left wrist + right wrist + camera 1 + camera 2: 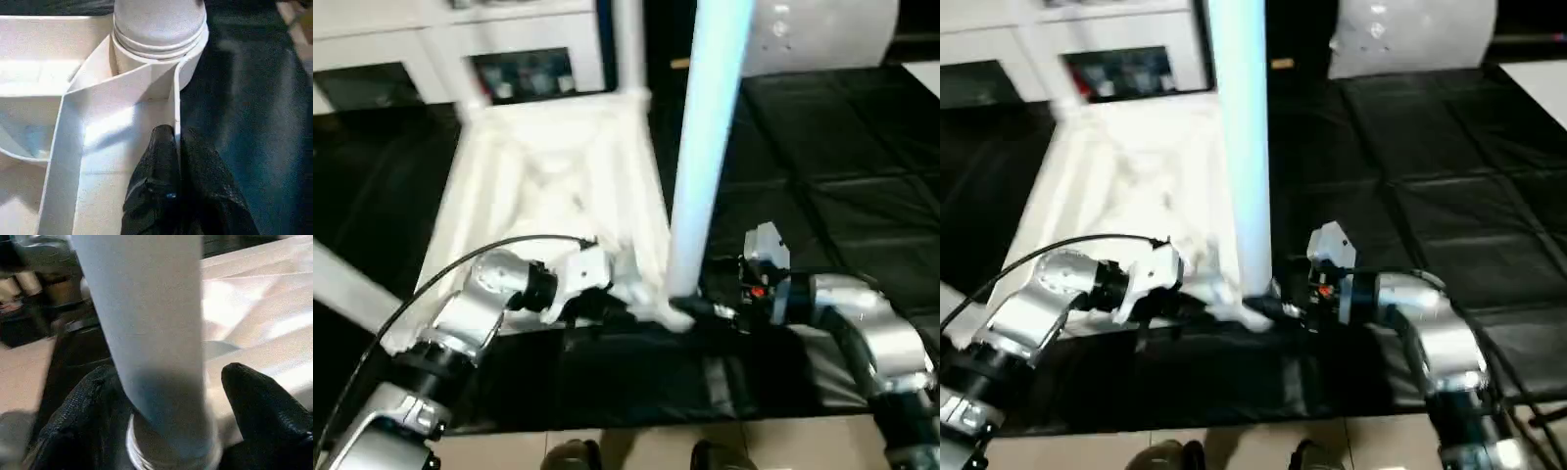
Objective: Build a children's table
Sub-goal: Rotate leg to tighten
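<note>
The children's table (548, 186) lies upside down at centre-left of the head view on a black mat (822, 176), its smooth white plastic underside ribbed and walled by a thin raised rim. One tapered round leg (710, 147) stands upright in the rounded near-right corner socket, its long axis running up out of the frame. The left gripper (176, 147) is clenched on the thin rim beside that socket, while the right gripper (176, 396) has its textured black fingers (259, 401) spread apart either side of the leg's base.
</note>
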`<state>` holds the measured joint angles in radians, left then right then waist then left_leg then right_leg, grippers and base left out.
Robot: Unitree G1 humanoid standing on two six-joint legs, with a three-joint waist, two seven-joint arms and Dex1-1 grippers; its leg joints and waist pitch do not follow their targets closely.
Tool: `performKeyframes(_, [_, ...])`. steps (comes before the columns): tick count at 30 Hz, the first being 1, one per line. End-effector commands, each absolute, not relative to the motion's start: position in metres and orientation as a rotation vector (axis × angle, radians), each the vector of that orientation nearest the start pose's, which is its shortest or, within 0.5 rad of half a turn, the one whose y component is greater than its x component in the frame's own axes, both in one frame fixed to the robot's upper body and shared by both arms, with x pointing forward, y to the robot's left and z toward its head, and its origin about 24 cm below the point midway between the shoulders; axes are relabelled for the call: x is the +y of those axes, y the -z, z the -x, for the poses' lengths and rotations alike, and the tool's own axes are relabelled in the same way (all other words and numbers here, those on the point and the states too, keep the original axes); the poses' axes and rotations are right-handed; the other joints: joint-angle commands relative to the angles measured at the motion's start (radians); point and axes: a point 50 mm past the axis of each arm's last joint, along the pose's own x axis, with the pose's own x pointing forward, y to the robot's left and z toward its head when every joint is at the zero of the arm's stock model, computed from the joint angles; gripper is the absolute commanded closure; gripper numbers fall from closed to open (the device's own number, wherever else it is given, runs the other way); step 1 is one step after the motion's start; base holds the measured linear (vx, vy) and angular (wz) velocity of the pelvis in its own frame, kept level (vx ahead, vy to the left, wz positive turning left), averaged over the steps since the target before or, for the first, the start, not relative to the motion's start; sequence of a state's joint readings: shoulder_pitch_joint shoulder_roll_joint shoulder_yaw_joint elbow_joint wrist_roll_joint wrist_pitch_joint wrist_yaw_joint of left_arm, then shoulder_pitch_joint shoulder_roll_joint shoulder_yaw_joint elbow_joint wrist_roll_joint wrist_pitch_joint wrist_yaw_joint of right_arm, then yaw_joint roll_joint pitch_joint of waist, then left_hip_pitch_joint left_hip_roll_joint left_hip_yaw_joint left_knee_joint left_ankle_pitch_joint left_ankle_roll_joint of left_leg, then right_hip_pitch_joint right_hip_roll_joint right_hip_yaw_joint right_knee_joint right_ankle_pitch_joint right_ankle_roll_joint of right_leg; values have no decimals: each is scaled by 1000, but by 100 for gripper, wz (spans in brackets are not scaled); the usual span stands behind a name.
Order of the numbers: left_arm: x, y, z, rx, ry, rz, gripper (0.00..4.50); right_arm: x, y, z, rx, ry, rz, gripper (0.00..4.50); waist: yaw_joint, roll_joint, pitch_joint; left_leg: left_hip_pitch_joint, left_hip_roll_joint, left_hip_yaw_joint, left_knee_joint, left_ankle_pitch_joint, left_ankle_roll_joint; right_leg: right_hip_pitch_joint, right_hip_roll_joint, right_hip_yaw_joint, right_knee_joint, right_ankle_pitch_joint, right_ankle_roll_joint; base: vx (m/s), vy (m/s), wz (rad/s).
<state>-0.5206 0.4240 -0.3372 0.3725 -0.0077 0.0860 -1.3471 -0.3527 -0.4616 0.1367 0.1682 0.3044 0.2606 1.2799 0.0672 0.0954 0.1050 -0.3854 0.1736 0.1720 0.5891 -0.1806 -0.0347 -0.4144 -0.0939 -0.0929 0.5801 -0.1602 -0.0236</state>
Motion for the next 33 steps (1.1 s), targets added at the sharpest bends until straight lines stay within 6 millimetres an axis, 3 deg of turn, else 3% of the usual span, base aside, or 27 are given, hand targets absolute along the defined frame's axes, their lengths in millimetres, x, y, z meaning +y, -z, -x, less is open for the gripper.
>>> performKeyframes(1, [120, -63, -289, 394, 1655, -508, 450, -157, -84, -278, 256, -1441, 103, 121, -2, -23, -77, 19, 58, -14, -69, -190, 107, 55, -58, 51, -59, -256, -225, 0, 0, 0])
performKeyframes(14, [122, -61, -291, 414, 1781, -569, 450, -152, -85, -287, 353, -1632, 124, 233, 19, -35, -81, 13, 53, -11, -59, -137, 128, 57, -63, 53, -52, -224, -242, 0, 0, 0])
performKeyframes(21, [123, -63, -294, 413, 1781, -581, 450, -146, -83, -285, 375, -1684, 106, 244, 22, -38, -78, 16, 56, -12, -63, -174, 104, 56, -64, 55, -56, -286, -227, 0, 0, 0])
performKeyframes(29, [120, -65, -301, 391, 1637, -516, 450, -139, -82, -278, 362, -1616, 2, 245, 26, -34, -77, 17, 60, -13, -65, -168, 95, 56, -63, 57, -54, -275, -230, 0, 0, 0])
performKeyframes(31, [116, -66, -304, 385, 1545, -474, 450, -131, -76, -274, 347, -1540, -11, 245, 29, -34, -74, 14, 59, -15, -67, -179, 88, 55, -64, 56, -58, -307, -222, 0, 0, 0])
performKeyframes(32, [115, -66, -304, 381, 1512, -451, 450, -128, -74, -273, 341, -1511, -17, 245, 26, -34, -70, 17, 59, -13, -70, -206, 74, 50, -65, 58, -63, -351, -211, 0, 0, 0])
performKeyframes(33, [113, -67, -305, 376, 1490, -433, 450, -126, -72, -271, 335, -1484, -19, 245, 24, -38, -68, 17, 55, -15, -73, -231, 61, 54, -67, 55, -70, -417, -187, 0, 0, 0])
